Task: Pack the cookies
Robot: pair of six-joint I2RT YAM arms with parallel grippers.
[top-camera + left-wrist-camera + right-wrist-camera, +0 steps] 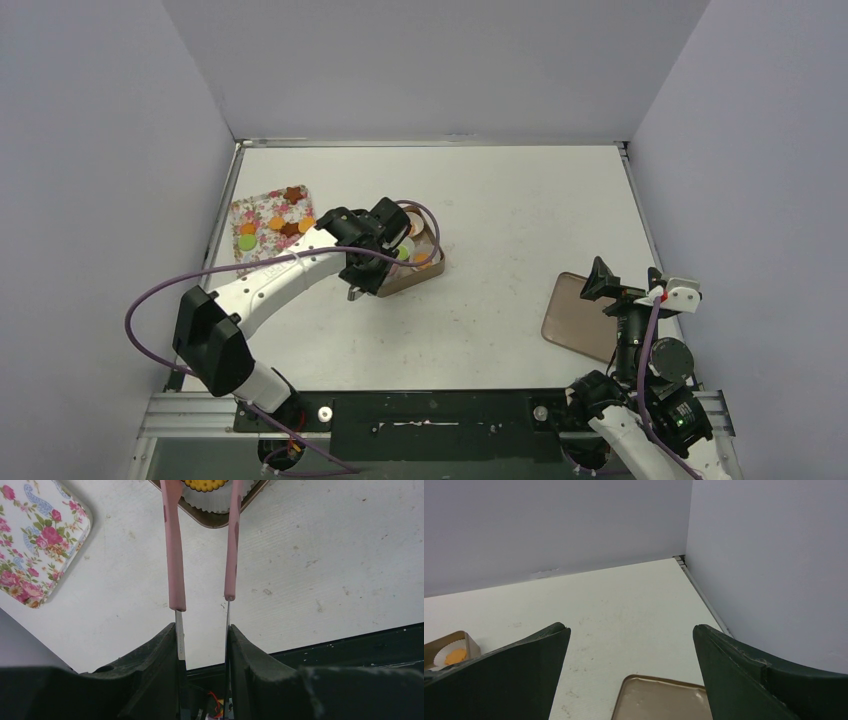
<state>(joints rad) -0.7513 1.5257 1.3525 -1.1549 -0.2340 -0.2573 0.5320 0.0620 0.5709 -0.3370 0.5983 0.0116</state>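
Note:
Several cookies, orange (276,224), dark brown (293,194) and one green (247,241), lie on a floral tray (268,222). My left gripper (202,630) is shut on pink-sleeved metal tongs (172,555). The tongs reach over an open brown box (215,522). An orange cookie (205,485) in a white paper cup (210,502) sits between the tong arms; their tips are cut off at the frame edge. In the top view the left gripper (385,255) hangs over the box (425,262). My right gripper (631,630) is open and empty above the brown lid (664,700).
The floral tray (35,545) lies left of the box, near the left wall. The lid (580,315) lies at the right, under the right gripper (630,280). The box with a cup and an orange cookie (455,655) shows at the far left of the right wrist view.

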